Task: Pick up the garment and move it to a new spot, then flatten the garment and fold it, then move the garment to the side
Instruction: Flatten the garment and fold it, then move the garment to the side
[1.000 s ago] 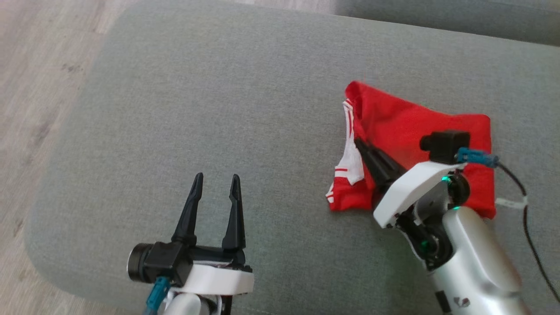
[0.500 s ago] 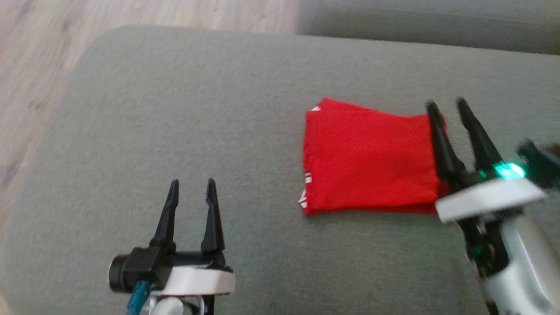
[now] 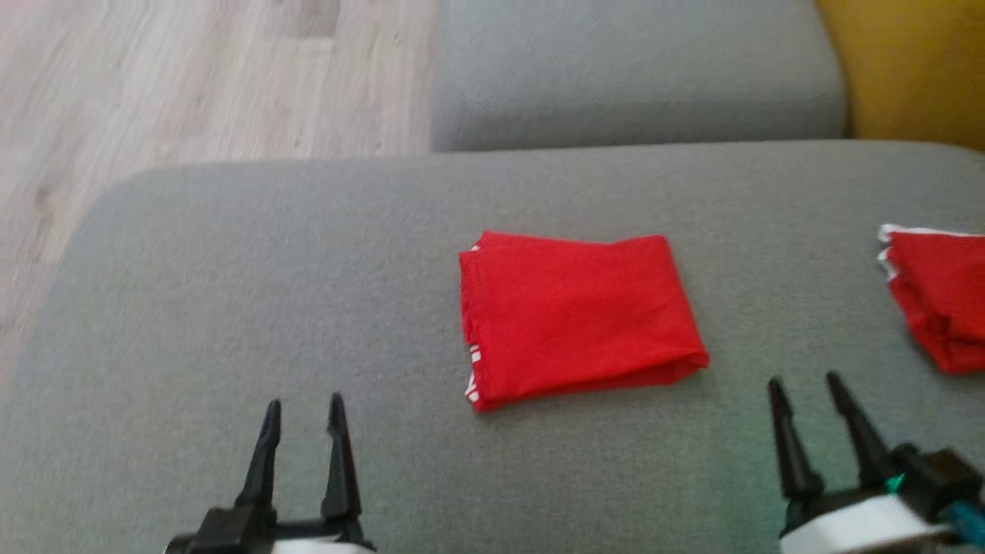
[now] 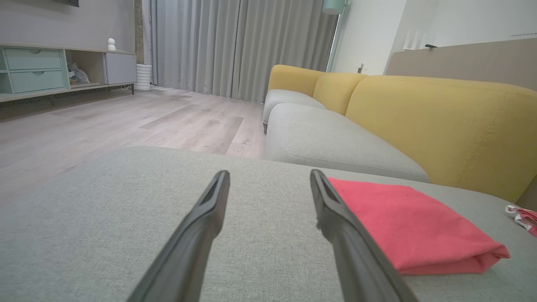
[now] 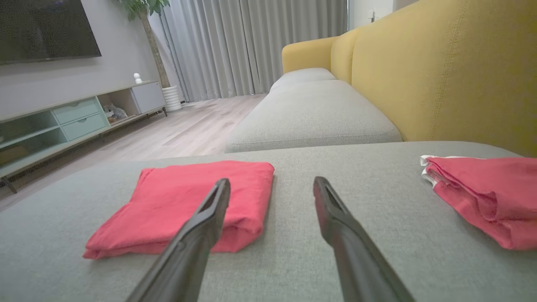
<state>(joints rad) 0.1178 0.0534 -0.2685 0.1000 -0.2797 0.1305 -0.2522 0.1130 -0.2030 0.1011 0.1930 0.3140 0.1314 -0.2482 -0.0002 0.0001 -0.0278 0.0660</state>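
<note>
— Where's the garment (image 3: 577,315)?
— Folded flat in the middle of the grey cushion (image 3: 231,269).
— And the jaws?
— Left jaws and right jaws both released, holding nothing, apart from it. A second red garment (image 3: 935,300) lies toward the right edge.

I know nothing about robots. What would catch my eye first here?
The folded red garment, lying neat in the middle of the grey cushion, stands out most. A second red garment lies at the cushion's right, near the yellow sofa back. Nearer the camera, the left pincer and right pincer hang open, holding nothing.
</note>
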